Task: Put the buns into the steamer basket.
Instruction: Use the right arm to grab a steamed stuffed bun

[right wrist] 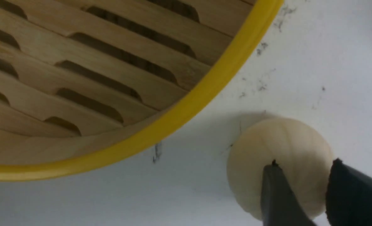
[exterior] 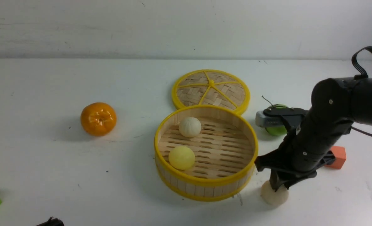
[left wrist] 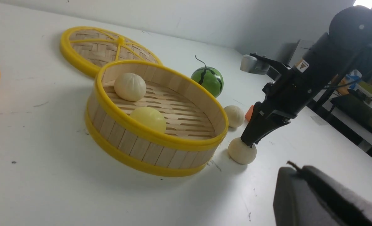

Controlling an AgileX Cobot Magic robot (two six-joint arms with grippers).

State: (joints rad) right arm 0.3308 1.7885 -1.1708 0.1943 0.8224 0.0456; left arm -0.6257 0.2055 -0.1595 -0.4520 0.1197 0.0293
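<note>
Buns (exterior: 189,126): 2 are in the steamer basket (exterior: 205,183). My right tool (exterior: 278,187) touches a 3rd bun (exterior: 275,198) outside; I cannot tell if it grips. Next, lift it up and in.

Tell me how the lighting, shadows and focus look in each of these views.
Front view: even light, soft shadow left of the orange. Left wrist view: left hand blurred up close. Right wrist view: bun and right hand slightly soft.

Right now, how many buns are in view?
4. A white bun and a yellow bun lie in the basket; a third bun sits under the right gripper; a fourth bun lies beyond it, hidden from the front.
</note>
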